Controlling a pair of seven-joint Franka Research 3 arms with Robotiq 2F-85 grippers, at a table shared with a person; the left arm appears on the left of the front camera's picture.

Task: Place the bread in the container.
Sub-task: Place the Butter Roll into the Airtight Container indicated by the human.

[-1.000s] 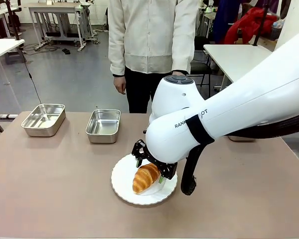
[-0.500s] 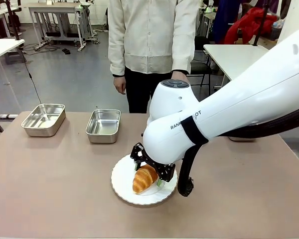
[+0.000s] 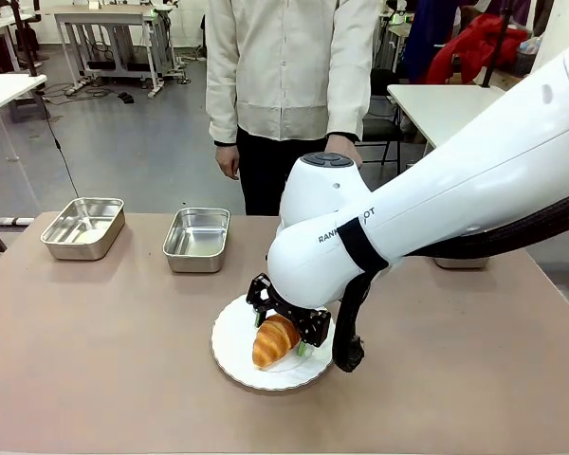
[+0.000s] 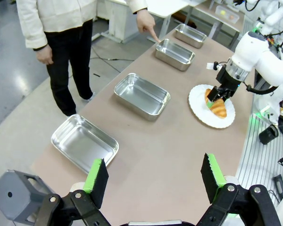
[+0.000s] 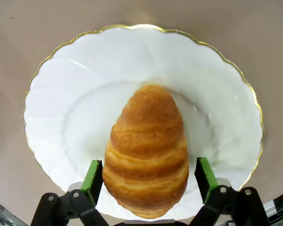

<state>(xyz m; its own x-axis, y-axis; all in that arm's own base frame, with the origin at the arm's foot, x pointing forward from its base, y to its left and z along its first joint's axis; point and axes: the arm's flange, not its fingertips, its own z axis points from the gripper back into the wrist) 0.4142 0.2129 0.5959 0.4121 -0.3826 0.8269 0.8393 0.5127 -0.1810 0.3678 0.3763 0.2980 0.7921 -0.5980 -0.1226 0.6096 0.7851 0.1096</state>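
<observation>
One croissant (image 5: 146, 150) lies on the white plate (image 5: 75, 80), its long axis running straight out from the right tool (image 5: 148, 176), whose spread pads (image 5: 92, 175) flank its near end and seem not to pinch it yet. Steel pans (image 3: 196, 237) stand well apart on the desk (image 3: 95, 360).

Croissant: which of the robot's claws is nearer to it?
Right. The right claw straddles the croissant on the plate. The left claw hangs far off, above the other end of the table, with bare table between.
</observation>
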